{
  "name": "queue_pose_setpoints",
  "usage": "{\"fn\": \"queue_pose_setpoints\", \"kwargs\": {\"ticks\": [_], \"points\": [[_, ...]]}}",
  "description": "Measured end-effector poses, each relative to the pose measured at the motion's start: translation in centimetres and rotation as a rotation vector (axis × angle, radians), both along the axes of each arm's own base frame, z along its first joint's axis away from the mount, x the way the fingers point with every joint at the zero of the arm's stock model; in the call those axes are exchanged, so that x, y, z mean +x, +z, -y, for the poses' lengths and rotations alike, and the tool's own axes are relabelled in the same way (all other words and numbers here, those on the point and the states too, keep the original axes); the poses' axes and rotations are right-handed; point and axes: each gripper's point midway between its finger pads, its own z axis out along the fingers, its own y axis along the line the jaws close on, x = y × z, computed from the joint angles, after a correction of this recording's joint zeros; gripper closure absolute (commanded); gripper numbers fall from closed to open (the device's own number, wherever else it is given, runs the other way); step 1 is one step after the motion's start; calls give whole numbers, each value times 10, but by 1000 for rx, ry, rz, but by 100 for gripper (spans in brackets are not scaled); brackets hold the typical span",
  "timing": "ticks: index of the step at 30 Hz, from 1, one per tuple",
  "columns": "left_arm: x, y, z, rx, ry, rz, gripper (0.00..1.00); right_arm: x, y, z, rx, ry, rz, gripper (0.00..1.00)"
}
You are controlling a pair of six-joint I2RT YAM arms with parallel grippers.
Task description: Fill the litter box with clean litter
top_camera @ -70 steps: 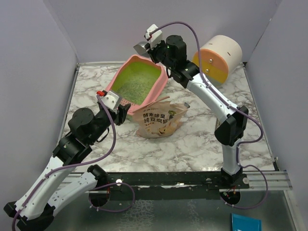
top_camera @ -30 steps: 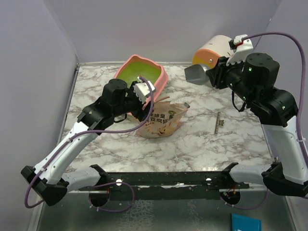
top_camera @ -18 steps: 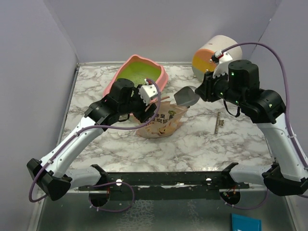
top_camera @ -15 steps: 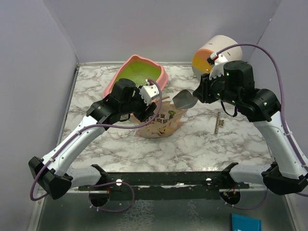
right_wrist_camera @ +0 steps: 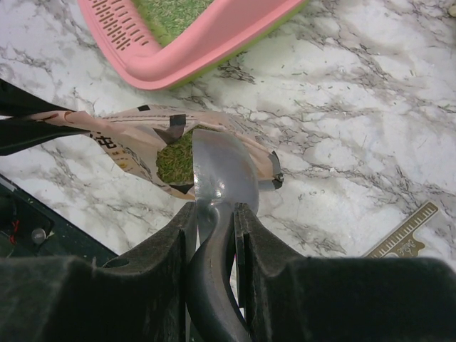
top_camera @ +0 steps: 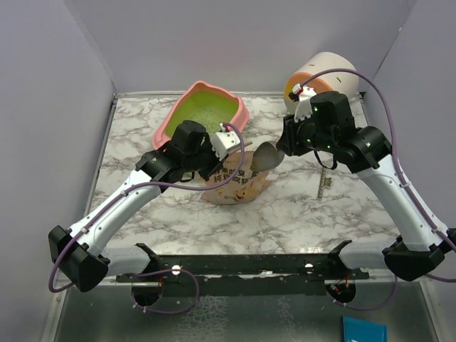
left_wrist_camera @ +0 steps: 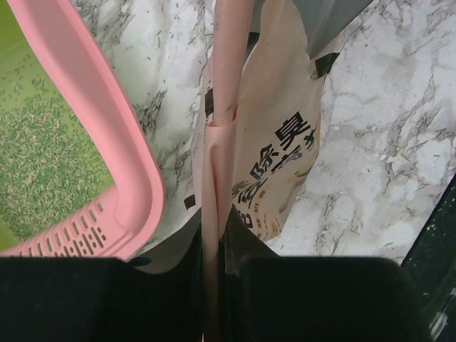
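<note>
The pink litter box [top_camera: 169, 122] with its lime-green inside stands at the back left, a thin layer of clean litter [top_camera: 206, 112] in it. In front of it lies the beige-orange pouch [top_camera: 235, 184]. My left gripper [top_camera: 216, 162] is shut on the pouch's upper edge [left_wrist_camera: 217, 107], beside the box's slotted lip [left_wrist_camera: 78, 231]. My right gripper [right_wrist_camera: 215, 210] is shut on the handle of a grey metal scoop [right_wrist_camera: 224, 171]. The scoop's bowl sits at the pouch's open mouth, where green granules [right_wrist_camera: 174, 160] show.
A round cream-orange-yellow cabinet [top_camera: 322, 80] stands at the back right behind the right arm. A thin metal ruler-like strip [top_camera: 325, 183] lies on the marble to the right of the pouch. Stray granules dot the table near the box.
My left gripper has closed on the pouch's edge. The right arm has swung the scoop down and left, from near the cabinet to the pouch's mouth.
</note>
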Motion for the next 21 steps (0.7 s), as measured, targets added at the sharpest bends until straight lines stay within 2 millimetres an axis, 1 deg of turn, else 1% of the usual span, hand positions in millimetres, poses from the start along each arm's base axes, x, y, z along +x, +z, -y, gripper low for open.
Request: {"fn": "queue_pose_setpoints", "kwargs": {"ticks": [2,6,12,21], "points": [[1,0,1,-4,1,1,100,2,-4,-3,-5,9,-9,99],[1,-1,3,-21,5,-4,100,6,-13,-9,-14,23,-37,99],[-2,-4,10,-76,10,-28,100,13,-31,-17,-44,41,-85,99],[-15,-1,13,-158,-5,-35,100,21,-58,-16,-108,31,-129,99]]}}
